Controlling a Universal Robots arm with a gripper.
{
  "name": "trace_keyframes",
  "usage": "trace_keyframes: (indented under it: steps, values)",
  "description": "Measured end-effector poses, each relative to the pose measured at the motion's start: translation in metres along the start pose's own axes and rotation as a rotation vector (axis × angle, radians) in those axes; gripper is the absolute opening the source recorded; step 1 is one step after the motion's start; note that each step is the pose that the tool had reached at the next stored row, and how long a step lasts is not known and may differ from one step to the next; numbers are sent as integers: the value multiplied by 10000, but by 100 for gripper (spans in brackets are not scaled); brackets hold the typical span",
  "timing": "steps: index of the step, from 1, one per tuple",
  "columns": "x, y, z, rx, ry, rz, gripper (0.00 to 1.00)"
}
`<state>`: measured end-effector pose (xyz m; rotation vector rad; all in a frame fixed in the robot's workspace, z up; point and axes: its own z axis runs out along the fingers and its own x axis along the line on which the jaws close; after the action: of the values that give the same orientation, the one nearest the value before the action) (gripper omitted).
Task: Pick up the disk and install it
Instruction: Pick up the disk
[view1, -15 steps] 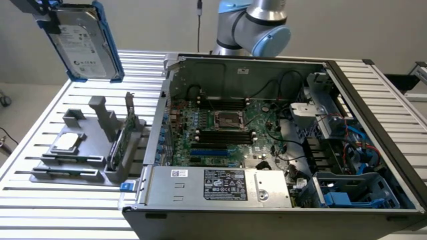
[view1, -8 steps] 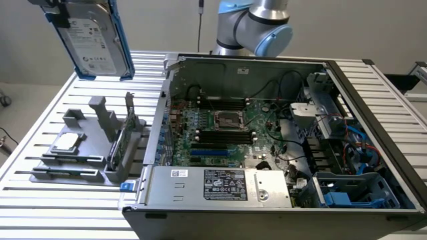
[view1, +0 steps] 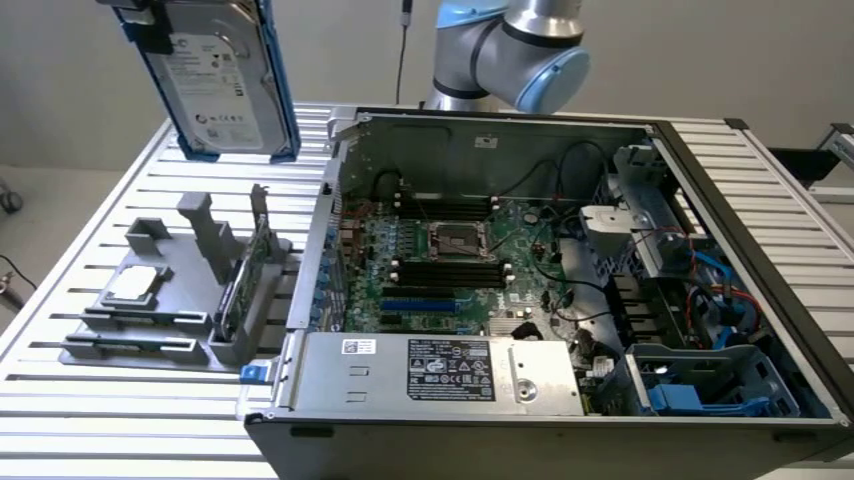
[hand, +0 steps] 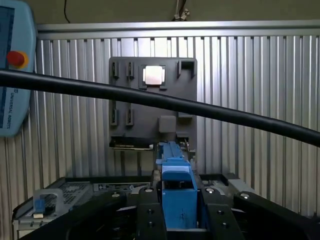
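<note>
Blue-framed disk (view1: 220, 85) hangs upright, long axis vertical, over table (view1: 120, 425) edge at exterior view's left, well above grey holder (view1: 174, 300); gripper (hand: 178, 205) fingers (hand: 150, 217) pinch its top end from both sides; open case (view1: 561, 280) toward exterior view's right

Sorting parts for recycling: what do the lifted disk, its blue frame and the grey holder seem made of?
The disk looks metal: matte silver-grey casing under a white label. Its blue frame looks plastic: evenly bright, smooth. The grey holder is likely matte plastic: uniformly dull, with moulded slots.
</note>
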<state>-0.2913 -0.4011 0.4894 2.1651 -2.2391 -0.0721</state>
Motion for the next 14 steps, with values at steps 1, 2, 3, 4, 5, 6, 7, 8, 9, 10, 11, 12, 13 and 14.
trace_keyframes:
  steps: [1, 2, 3, 4, 5, 6, 7, 8, 9, 10, 11, 12, 13, 14]
  values:
    - [15, -44, -8, -2, -2, 0, 33]
    - [30, -89, -17, -5, -4, 0, 33]
    - [46, -137, -26, -9, -4, -1, 33]
    - [60, -180, -33, -12, -6, 0, 33]
    - [73, -219, -40, -15, -8, 0, 33]
    - [89, -267, -48, -19, -9, 0, 33]
    - [103, -307, -55, -22, -10, 0, 33]
    - [117, -350, -61, -27, -12, 0, 33]
    - [133, -394, -66, -33, -14, 0, 33]
    - [146, -431, -69, -39, -16, 0, 33]
    - [160, -470, -72, -45, -18, 0, 33]
    - [176, -512, -75, -52, -20, -1, 33]
    - [190, -552, -79, -58, -21, 0, 33]
    - [205, -592, -82, -64, -22, 0, 33]
